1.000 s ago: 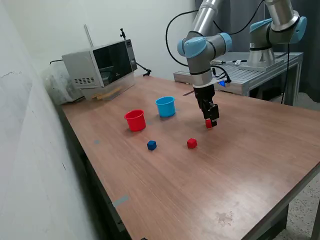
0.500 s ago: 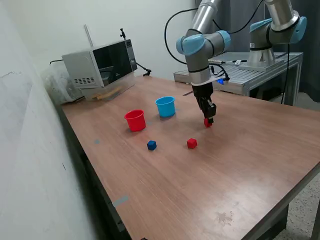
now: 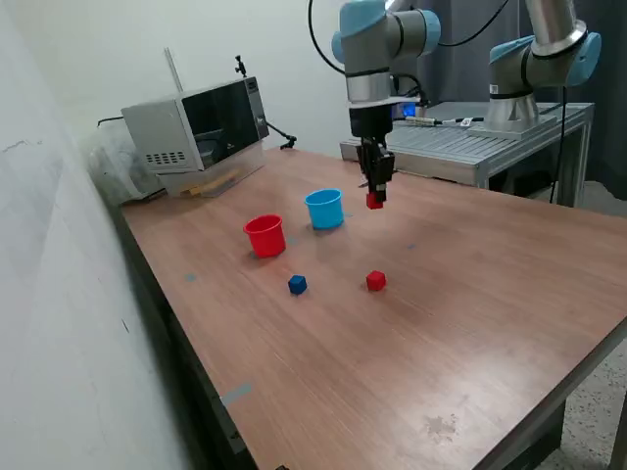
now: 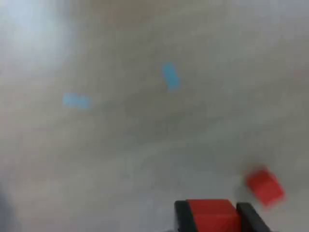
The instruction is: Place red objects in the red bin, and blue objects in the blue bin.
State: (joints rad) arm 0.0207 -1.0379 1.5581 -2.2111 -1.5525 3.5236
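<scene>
My gripper (image 3: pixel 375 199) is shut on a small red cube (image 3: pixel 374 202) and holds it in the air, just to the exterior view's right of the light blue cup (image 3: pixel 324 209). The wrist view shows the held cube (image 4: pixel 213 215) between the two fingers. A second red cube (image 3: pixel 375 281) lies on the table; it also shows in the blurred wrist view (image 4: pixel 264 185). One dark blue cube (image 3: pixel 297 284) lies on the table below the red cup (image 3: pixel 265 235). A second blue cube is not in view.
A grey box-like appliance (image 3: pixel 196 127) stands at the table's far corner. A second arm (image 3: pixel 539 59) stands on a metal bench behind the table. Small blue tape marks (image 4: pixel 170 76) are on the wooden tabletop (image 3: pixel 470 294).
My gripper has lifted the red cube off the table and carried it up and to the exterior view's left, towards the cups. The other cubes and cups have not moved.
</scene>
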